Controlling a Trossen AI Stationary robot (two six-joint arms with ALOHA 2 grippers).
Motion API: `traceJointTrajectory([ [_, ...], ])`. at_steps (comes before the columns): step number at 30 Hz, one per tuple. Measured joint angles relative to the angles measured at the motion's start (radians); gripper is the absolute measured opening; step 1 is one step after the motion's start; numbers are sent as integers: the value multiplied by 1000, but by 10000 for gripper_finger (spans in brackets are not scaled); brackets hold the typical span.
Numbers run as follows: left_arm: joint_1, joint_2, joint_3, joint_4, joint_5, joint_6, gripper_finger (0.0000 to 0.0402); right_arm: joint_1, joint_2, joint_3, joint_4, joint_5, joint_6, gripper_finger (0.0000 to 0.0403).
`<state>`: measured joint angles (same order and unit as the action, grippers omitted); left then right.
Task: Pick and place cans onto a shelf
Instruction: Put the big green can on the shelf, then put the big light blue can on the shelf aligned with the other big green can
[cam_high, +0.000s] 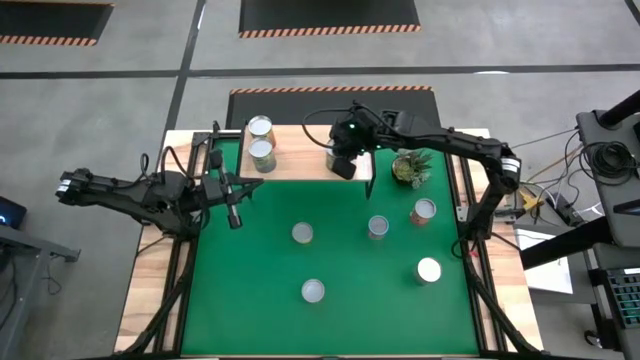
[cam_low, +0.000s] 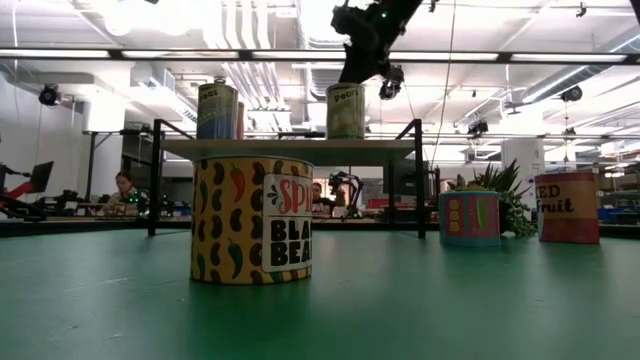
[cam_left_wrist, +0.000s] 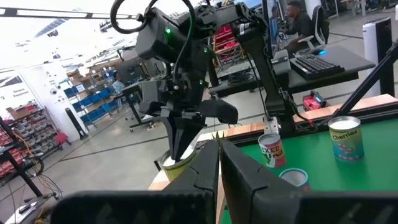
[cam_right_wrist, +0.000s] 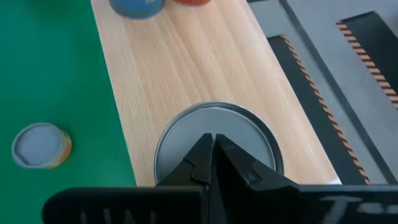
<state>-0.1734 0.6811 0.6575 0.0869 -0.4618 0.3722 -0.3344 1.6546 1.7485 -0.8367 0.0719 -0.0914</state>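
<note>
The shelf (cam_high: 300, 160) is a light-wood board on black legs at the table's far edge. Two cans (cam_high: 261, 140) stand on its left end. A third can (cam_right_wrist: 205, 121) with a silver top stands near its middle. My right gripper (cam_right_wrist: 212, 140) is shut, slanting down right over that can's top. Several more cans (cam_high: 302, 233) stand upright on the green table. My left gripper (cam_high: 235, 215) is shut and holds nothing, hovering level above the table's left side. My right gripper's shut fingertips (cam_left_wrist: 180, 149) point down at the silver top (cam_right_wrist: 249, 134) of the middle can on the shelf. Whether they touch it, I cannot tell. The can stands upright on the board.
A small potted plant (cam_high: 411, 167) stands just right of the shelf. On the table a red-labelled can (cam_high: 424, 211) and others (cam_high: 428, 270) stand at the right, one (cam_high: 313, 291) near the front. In the low view a yellow bean can (cam_low: 252, 222) stands closest.
</note>
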Motion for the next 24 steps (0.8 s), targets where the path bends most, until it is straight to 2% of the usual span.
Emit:
traceJointTrajectory([
  [10, 0, 1, 0, 1, 0, -7, 0, 3, -39, -3, -62, -21, -14, 9],
  [24, 0, 2, 0, 2, 0, -7, 0, 35, -75, -1, 8, -19, -15, 9],
])
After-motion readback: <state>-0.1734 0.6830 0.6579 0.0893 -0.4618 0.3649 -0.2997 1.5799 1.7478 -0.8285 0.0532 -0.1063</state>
